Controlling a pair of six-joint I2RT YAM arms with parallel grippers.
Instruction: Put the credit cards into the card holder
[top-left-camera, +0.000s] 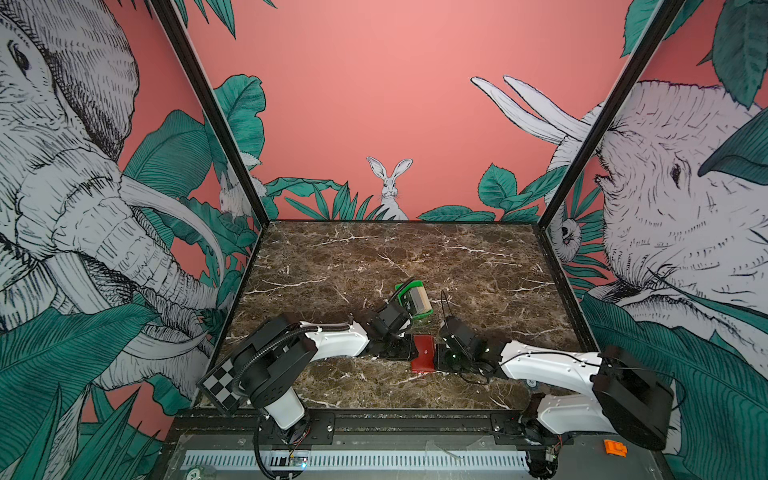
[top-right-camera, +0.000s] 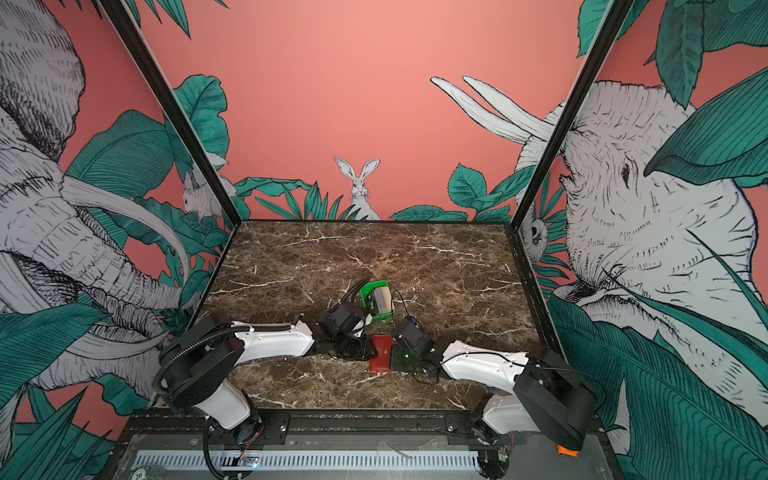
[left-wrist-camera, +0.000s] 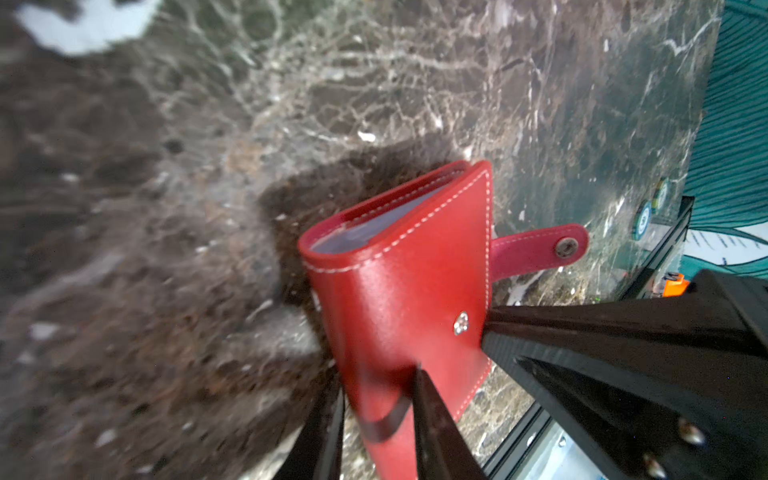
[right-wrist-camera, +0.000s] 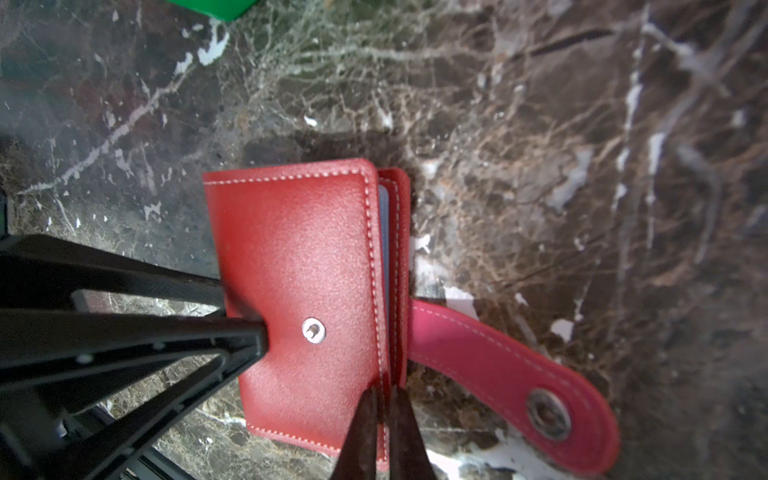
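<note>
Brown marble bench (top-left-camera: 374, 257), two white-and-black arms reaching in from the front edge: left arm (top-left-camera: 332, 340), right arm (top-left-camera: 548, 365). They meet near the front edge, about midway between the side edges.

Green tray (top-left-camera: 406, 287) (top-right-camera: 371, 288) sits near the bench middle, just behind the grippers. The credit cards (top-left-camera: 415, 302) (top-right-camera: 380, 301) are packed on edge inside it, dark ones with white lettering plus pale ones. None are in the holder that I can see.

Card holder (top-left-camera: 423, 353) (top-right-camera: 381, 353) is red and folded shut, on the bench toward the front edge, between both grippers and just in front of the tray. Studded cover faces up.

Left gripper (left-wrist-camera: 376, 390) straddles the spine-side end of the holder (left-wrist-camera: 407, 270), one finger (left-wrist-camera: 432, 415) lying on the cover. Can't tell if it's actually clamping.

Right gripper (right-wrist-camera: 384, 390) is closed, pinching the holder's (right-wrist-camera: 299, 270) open edge near the stud.

Snap tab (right-wrist-camera: 511, 374) (left-wrist-camera: 536, 249) is unfastened, lying out on the marble. Metal stud (right-wrist-camera: 313, 330) is bare on the cover.
</note>
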